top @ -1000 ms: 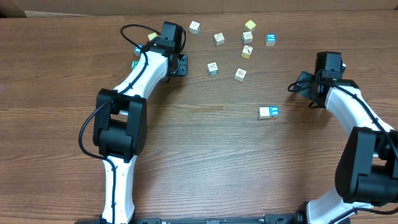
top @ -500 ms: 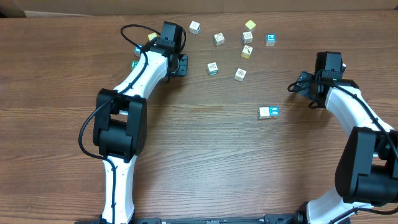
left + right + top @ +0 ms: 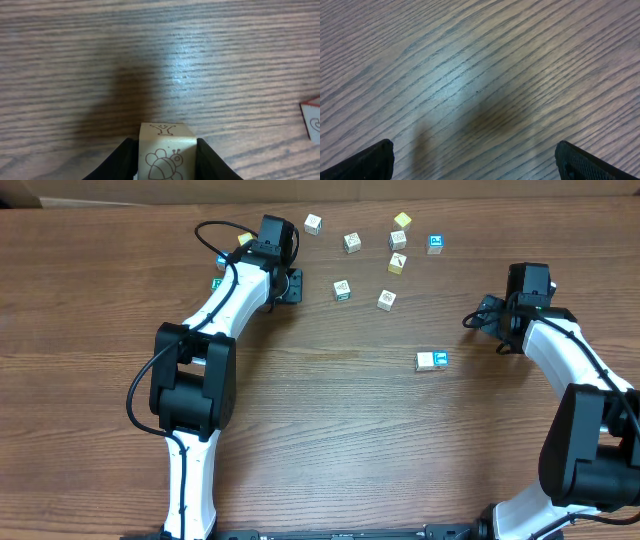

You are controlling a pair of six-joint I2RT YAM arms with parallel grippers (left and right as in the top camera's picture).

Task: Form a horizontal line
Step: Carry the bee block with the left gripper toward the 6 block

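Left wrist view: left end effector [image 3: 166,159] was clamped on both sides of a bee-picture cube [image 3: 165,140] near the table's [image 3: 150,50] far edge. Right end effector [image 3: 475,167] gaped wide, empty. Line [image 3: 432,361] sat toward the right edge, only two cubes showing. Risk: the hold looked shallow, so the cube might twist or drop in transit. A hard set-down could scatter the line.
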